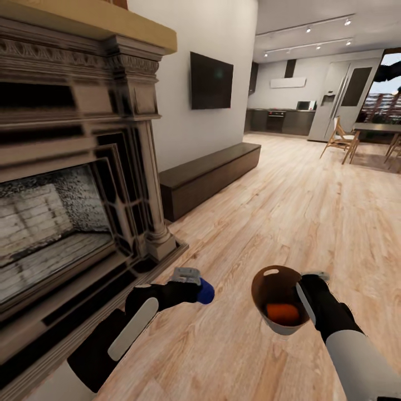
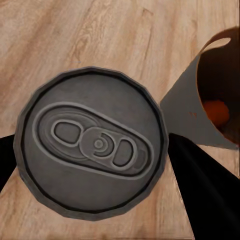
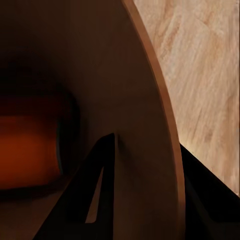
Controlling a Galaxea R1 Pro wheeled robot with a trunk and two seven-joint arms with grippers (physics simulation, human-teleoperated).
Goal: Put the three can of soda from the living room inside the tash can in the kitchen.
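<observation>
My left gripper is shut on a dark blue can of soda, held low over the wood floor; the left wrist view shows its grey top between the black fingers. My right gripper is shut on the rim of the tash can, a brown bin carried just right of the blue can. One finger is inside the bin wall and one is outside. An orange can lies in the bin, also seen as an orange can and as an orange can.
The ornate dark fireplace stands close on my left, with the low dark bench and wall TV beyond it. Light wood floor runs ahead to the kitchen with its fridge. A table and chairs stand at far right.
</observation>
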